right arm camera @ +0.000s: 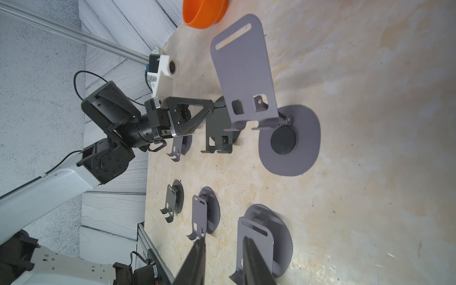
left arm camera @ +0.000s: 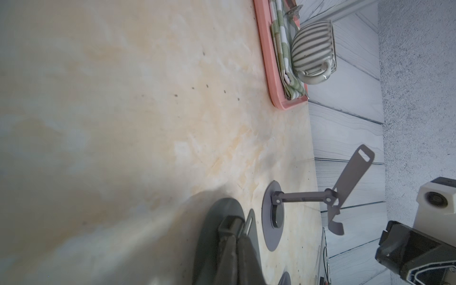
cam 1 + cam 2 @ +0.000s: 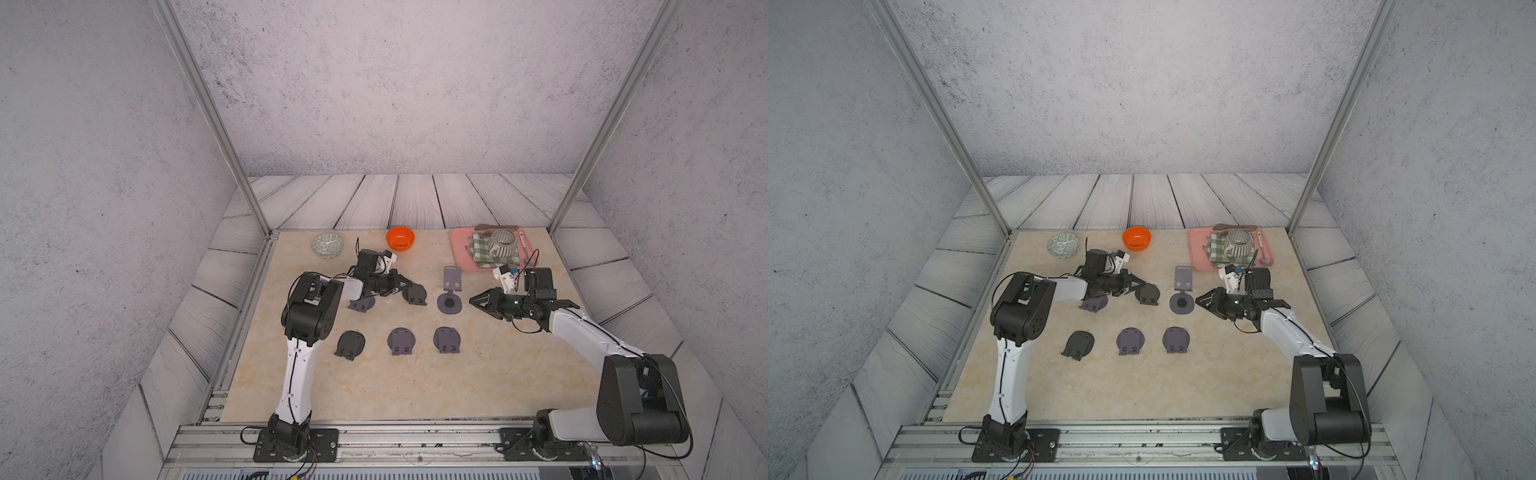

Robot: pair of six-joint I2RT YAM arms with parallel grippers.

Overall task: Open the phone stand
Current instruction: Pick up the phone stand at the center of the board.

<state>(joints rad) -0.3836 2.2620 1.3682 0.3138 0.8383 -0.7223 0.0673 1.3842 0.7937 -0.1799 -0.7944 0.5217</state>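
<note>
- The left gripper (image 3: 409, 287) is clamped shut on the thin plate of a dark phone stand (image 3: 416, 295). In the right wrist view its fingertips (image 1: 210, 106) pinch the plate's edge.
- That stand sits on the table (image 3: 415, 386) just left of centre in both top views. How far its plate is lifted, I cannot tell.
- The right gripper (image 3: 473, 300), right of centre, has its fingers (image 1: 195, 261) slightly apart and holds nothing.
- Between the two grippers an opened grey stand (image 3: 451, 291) has its plate raised on an arm above its round base.
- One folded stand (image 3: 361, 303) lies under the left arm.
- Three more folded stands (image 3: 401, 340) form a row below centre.
- An orange bowl (image 3: 400, 238) and a pink tray (image 3: 457, 253) sit along the table's far edge.
</note>
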